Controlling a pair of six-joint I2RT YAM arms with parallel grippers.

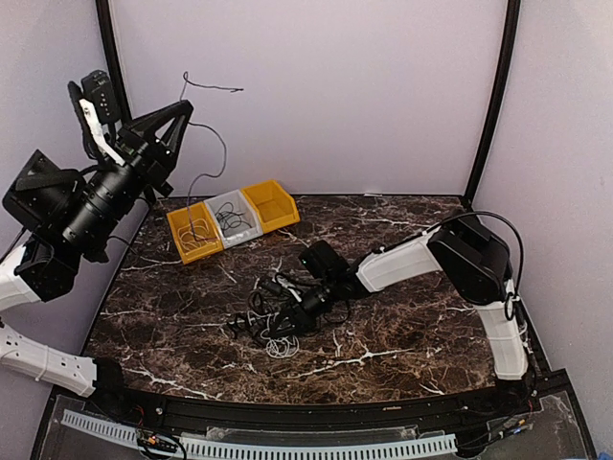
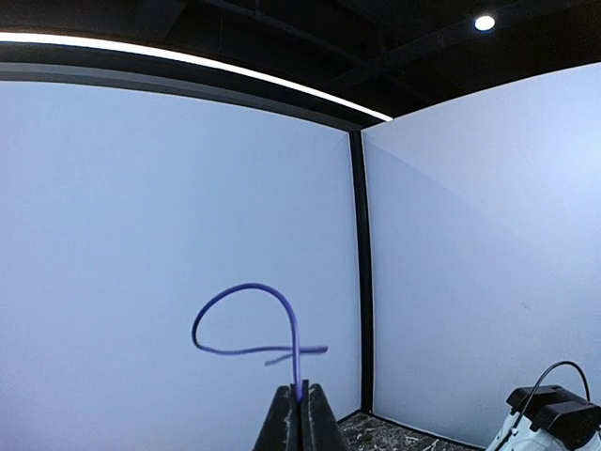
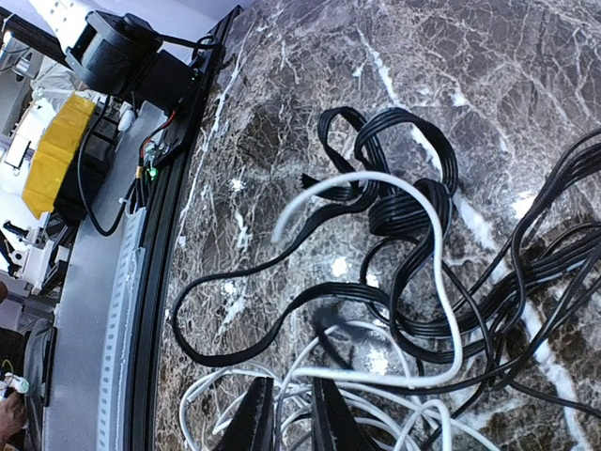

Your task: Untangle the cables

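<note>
The cables lie as a tangle (image 1: 266, 321) of black and white cords mid-table. In the right wrist view, black flat cords (image 3: 404, 178) loop over the marble and a white cord (image 3: 438, 244) arcs across them. My right gripper (image 1: 287, 311) (image 3: 289, 423) is down in the tangle, its jaws drawn narrow around thin white strands. My left gripper (image 1: 182, 105) (image 2: 299, 413) is raised high at the back left, shut on a thin dark cable (image 2: 244, 291). That cable curls above the fingertips and hangs down (image 1: 222, 153) toward the bins.
Three small bins stand in a row at the back left: a yellow one (image 1: 201, 255) with cord in it, a grey one (image 1: 241, 239) with dark cords, and another yellow one (image 1: 278, 222). The table's near edge (image 3: 188, 188) runs in front of the tangle.
</note>
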